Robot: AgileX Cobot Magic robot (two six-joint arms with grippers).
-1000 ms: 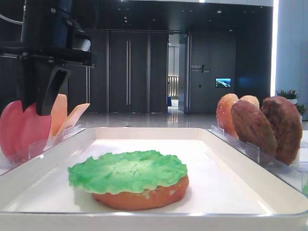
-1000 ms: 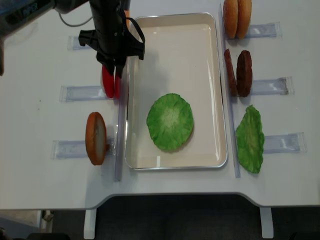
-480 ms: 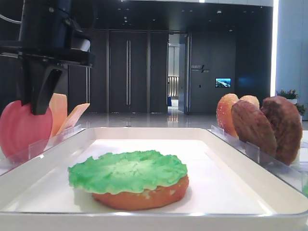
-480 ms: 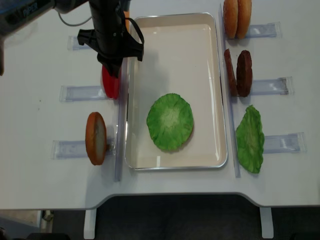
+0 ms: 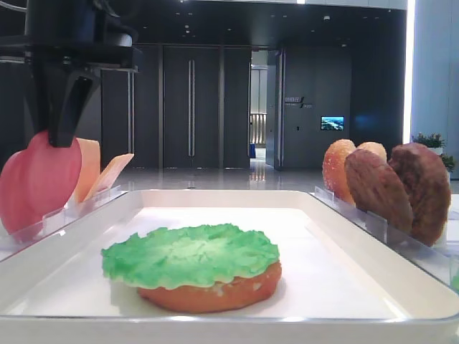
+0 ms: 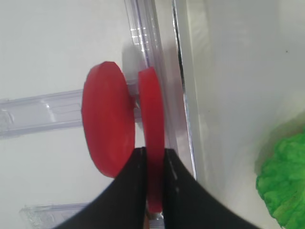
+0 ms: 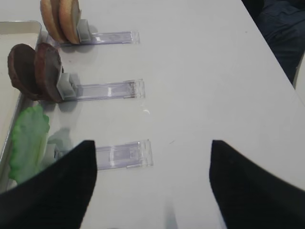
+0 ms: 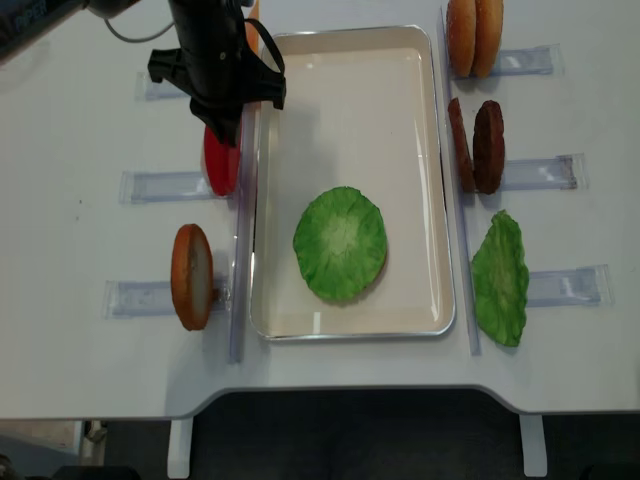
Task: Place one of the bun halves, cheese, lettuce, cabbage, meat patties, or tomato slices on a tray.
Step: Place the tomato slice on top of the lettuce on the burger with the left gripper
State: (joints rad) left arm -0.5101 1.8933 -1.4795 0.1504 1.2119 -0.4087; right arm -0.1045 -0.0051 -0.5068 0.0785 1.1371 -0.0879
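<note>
My left gripper is shut on the edge of one upright red tomato slice. The second tomato slice stands just to its left in the clear holder. From the low view the gripper holds its slice slightly above the other, left of the white tray. In the tray lies green lettuce on a bun half. My right gripper is open over bare table, with nothing between its fingers.
Cheese slices stand behind the tomatoes. A bun half sits in a holder left of the tray. Right of the tray are two buns, two meat patties and a lettuce leaf. A clear holder lies near the right gripper.
The left gripper's jaws closed on the tomato slice nearer the tray, then rose a little with it. The right gripper's earlier state is not shown.
</note>
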